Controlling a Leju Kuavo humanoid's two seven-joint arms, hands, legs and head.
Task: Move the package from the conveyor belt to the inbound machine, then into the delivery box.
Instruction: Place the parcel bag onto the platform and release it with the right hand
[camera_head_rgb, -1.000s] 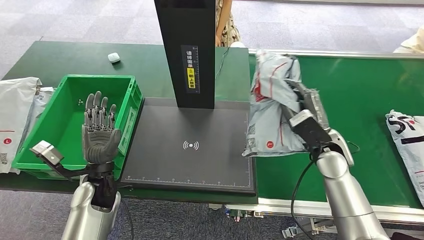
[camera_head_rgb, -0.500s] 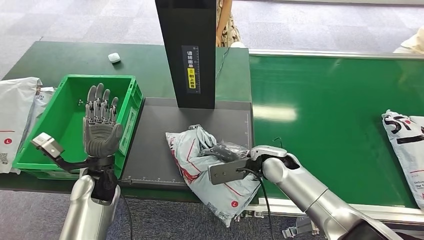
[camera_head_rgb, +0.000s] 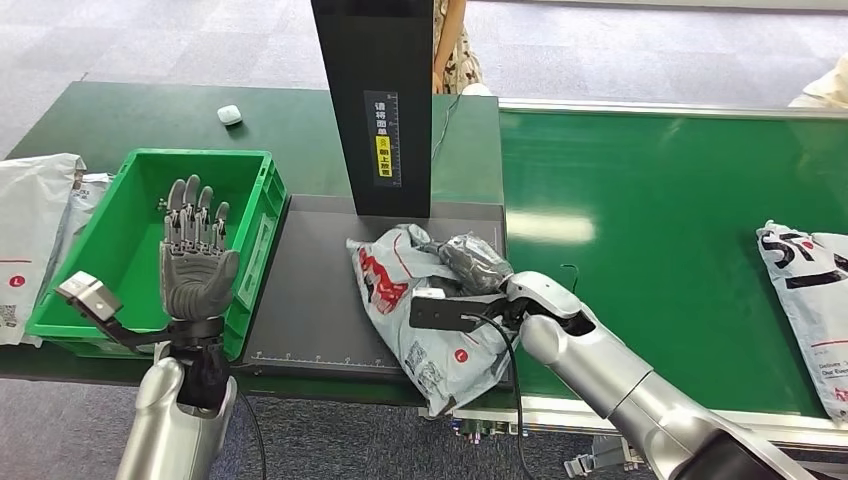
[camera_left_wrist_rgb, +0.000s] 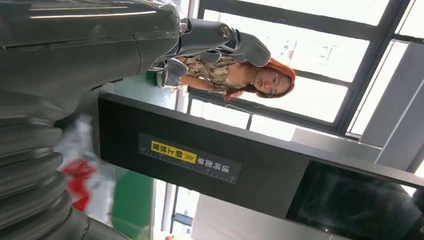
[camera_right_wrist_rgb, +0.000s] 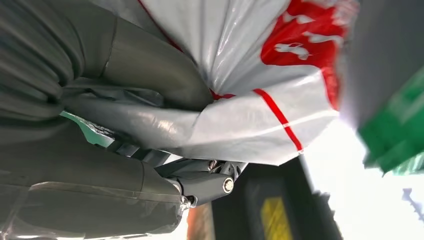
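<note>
On the black scanner plate (camera_head_rgb: 320, 300), beside the green bin (camera_head_rgb: 120, 240), the grey package (camera_head_rgb: 405, 290) now rests — swung off the belt (camera_head_rgb: 660, 220) a second ago, one end overhanging — right hand (camera_head_rgb: 475, 265) gripping it, left hand (camera_head_rgb: 197, 262) raised, fingers spread and empty; scanning comes next.

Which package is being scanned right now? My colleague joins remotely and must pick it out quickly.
Find the tall black column and the dark scan pad at its foot. The package lies on that pad's right part, gripped by the robot's right hand. Unlike the bags beside the green bin and on the belt, it is crumpled with red markings.
</note>
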